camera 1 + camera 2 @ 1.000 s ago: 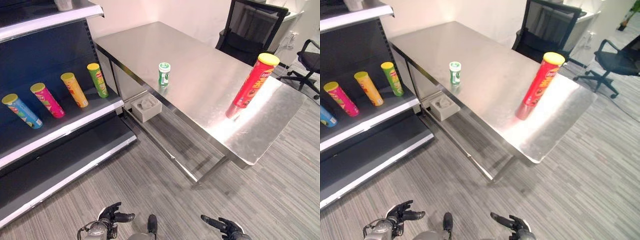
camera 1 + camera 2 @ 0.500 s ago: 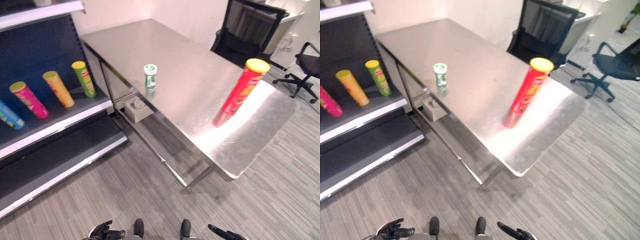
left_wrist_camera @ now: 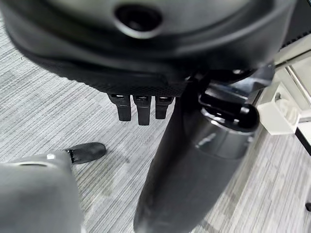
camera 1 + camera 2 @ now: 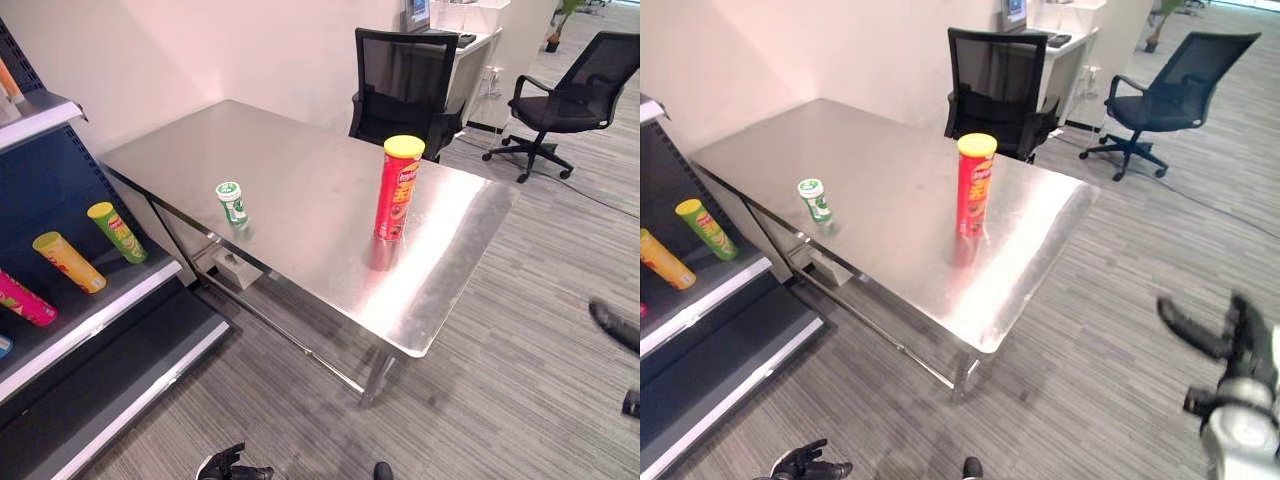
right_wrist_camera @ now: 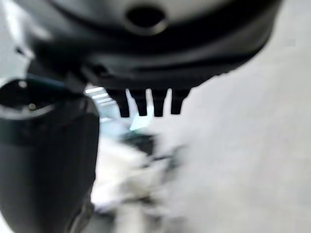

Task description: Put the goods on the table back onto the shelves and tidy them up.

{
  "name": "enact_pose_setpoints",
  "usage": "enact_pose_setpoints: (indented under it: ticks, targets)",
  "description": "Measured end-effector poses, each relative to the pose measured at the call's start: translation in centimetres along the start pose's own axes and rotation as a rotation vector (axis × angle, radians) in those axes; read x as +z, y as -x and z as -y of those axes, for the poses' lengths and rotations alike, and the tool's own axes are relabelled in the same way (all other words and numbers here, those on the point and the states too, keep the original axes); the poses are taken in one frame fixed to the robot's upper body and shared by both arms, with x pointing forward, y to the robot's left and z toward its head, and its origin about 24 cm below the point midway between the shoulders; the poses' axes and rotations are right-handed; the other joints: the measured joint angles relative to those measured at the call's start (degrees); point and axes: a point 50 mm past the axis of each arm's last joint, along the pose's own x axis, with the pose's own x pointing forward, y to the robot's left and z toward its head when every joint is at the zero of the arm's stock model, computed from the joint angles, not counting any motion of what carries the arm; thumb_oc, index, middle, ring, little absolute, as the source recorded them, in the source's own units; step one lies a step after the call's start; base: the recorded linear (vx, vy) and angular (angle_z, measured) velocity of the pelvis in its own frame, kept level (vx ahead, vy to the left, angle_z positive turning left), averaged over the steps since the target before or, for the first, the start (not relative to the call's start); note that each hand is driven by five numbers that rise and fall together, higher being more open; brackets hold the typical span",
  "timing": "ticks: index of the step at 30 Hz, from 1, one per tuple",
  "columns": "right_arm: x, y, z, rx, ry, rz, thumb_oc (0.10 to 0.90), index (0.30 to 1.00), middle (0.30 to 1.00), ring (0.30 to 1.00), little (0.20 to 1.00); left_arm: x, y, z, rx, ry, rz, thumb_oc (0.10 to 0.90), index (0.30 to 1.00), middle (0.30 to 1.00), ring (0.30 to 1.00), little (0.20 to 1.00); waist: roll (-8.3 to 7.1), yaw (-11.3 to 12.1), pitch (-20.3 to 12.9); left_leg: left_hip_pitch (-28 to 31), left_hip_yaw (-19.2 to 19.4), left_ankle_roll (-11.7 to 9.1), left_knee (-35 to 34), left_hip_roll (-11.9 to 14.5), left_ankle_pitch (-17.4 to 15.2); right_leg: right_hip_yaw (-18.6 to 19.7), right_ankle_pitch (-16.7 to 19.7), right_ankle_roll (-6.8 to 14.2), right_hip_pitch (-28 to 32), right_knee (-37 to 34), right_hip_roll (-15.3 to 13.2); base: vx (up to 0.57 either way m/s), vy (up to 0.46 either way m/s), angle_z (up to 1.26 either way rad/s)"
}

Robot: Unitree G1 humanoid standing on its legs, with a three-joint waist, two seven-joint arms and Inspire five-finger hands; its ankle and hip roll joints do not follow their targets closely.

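Left hand (image 4: 228, 466) hangs low, right hand (image 4: 1230, 345) swings up, fingers spread; red can (image 4: 398, 188) upright on table (image 4: 300, 140).

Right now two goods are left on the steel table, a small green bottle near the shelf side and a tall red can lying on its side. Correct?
Not quite: the tall red can stands upright, yellow lid on top, as the left eye view shows. The small green bottle is on the steel table nearer the shelf.
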Motion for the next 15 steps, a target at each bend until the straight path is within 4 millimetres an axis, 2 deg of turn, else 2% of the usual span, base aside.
enact_pose_setpoints:
  ticks: [2,4,7,8,10,15]
  targets:
    - [2.8,-1.2,-0.9,0.022,-0.052,0.145,0.8,0.9,0.9,0.9,0.9,-0.4,0.1,0.0,-0.006,-0.022,-0.009,0.8,0.9,0.9,0.9,0.9,-0.12,1.59,-0.14,0.12,-0.04,-0.2,0.01,0.03,0.18,-0.04,0.21,-0.21,0.03,0.0,0.04,0.0,0.0,0.0]
    - [4.2,-2.5,-2.3,0.06,-0.08,0.197,0.8,0.9,0.9,0.9,0.9,-1.2,0.3,0.0,-0.005,-0.035,-0.031,0.8,0.9,0.9,0.9,0.9,-0.44,2.16,-0.05,-0.04,-0.06,-0.19,0.0,-0.08,0.17,-0.12,0.25,-0.19,0.16,0.0,-0.08,0.0,-0.003,0.02]
    - [4.4,-3.7,-4.2,0.118,-0.108,0.181,0.8,0.9,0.9,0.9,0.9,-1.2,0.4,-0.1,-0.007,-0.035,-0.022,0.8,0.9,0.9,0.9,0.9,-0.79,4.78,-0.13,-0.23,-0.46,-0.18,0.01,-0.1,0.19,-0.51,0.25,-0.19,0.27,0.01,-0.12,0.0,-0.01,0.07]
    - [4.8,-4.2,-5.6,0.158,-0.12,0.182,0.8,0.9,0.9,0.9,0.9,-1.2,0.4,-0.1,-0.015,-0.035,-0.019,0.8,0.9,0.9,0.9,0.9,-0.74,4.75,-0.16,-0.34,-0.68,-0.16,0.01,-0.1,0.17,-0.59,0.24,-0.2,0.38,0.02,-0.1,-0.01,-0.006,0.09]
    - [4.8,-4.2,-6.4,0.203,-0.113,0.183,0.8,0.9,0.9,0.9,0.9,-0.5,0.2,0.1,-0.023,-0.039,-0.001,0.8,0.9,0.9,0.9,0.9,-0.72,5.47,-0.19,-0.32,-1.07,-0.05,0.03,-0.09,0.8,-1.13,0.21,-0.21,0.37,0.02,-0.08,-0.01,-0.01,0.15]
    - [4.0,-5.4,-9.1,0.273,-0.1,0.103,0.8,0.9,0.9,0.9,0.9,-0.6,0.3,0.0,-0.022,-0.032,0.001,0.8,0.9,0.9,0.9,0.9,-1.06,7.74,0.02,-0.63,-2.29,-0.11,0.29,-0.18,0.93,-2.26,0.4,-0.46,0.63,0.05,-0.19,-0.01,-0.018,0.12]
